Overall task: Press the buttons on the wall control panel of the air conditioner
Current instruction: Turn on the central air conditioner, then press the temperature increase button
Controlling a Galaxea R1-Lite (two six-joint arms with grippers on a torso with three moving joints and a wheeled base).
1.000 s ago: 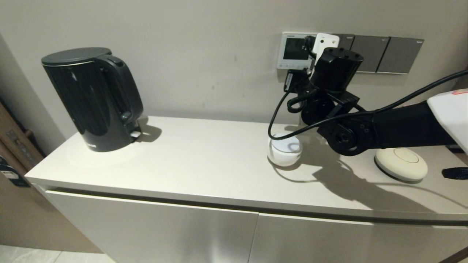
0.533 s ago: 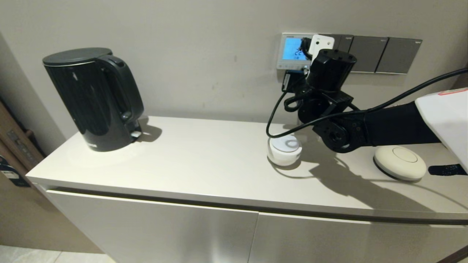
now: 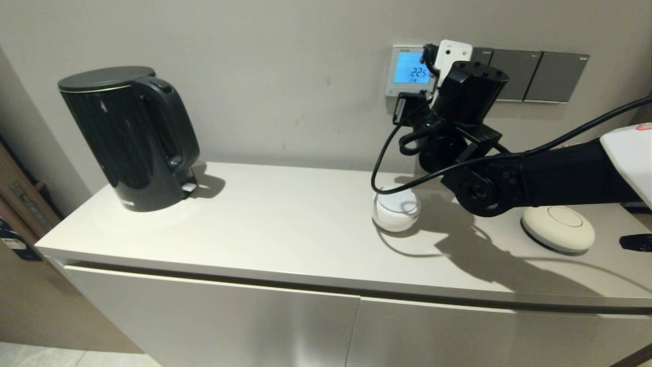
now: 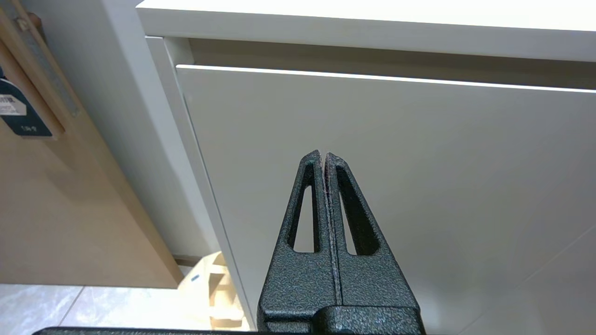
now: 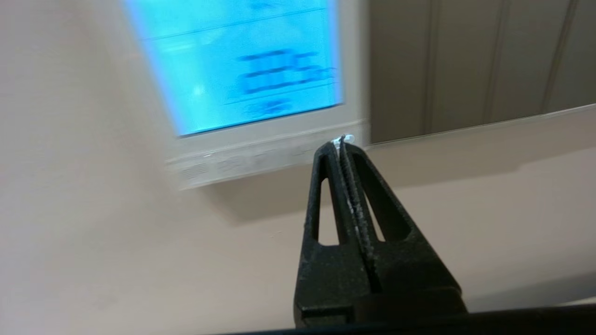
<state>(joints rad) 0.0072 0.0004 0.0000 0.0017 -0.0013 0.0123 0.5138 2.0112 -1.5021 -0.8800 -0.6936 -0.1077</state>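
Observation:
The air conditioner's wall control panel [image 3: 410, 71] is a white-framed square on the wall, and its screen is lit blue with digits. My right arm's wrist [image 3: 471, 92] is raised in front of the panel's lower right part and hides the fingers in the head view. In the right wrist view my right gripper [image 5: 342, 142] is shut and empty. Its tips are at the right end of the panel's [image 5: 260, 135] lower edge. The buttons [image 5: 242, 160] show as a blurred pale strip there. My left gripper [image 4: 324, 156] is shut and empty, parked low before a cabinet door.
Dark grey switch plates [image 3: 530, 75] sit right of the panel. On the counter stand a black kettle [image 3: 130, 137], a small white round device [image 3: 397, 209] and a cream disc [image 3: 559, 228].
The panel's screen went from dark to lit blue and shows digits. My right wrist shifted slightly left toward the panel, then back right and up a little.

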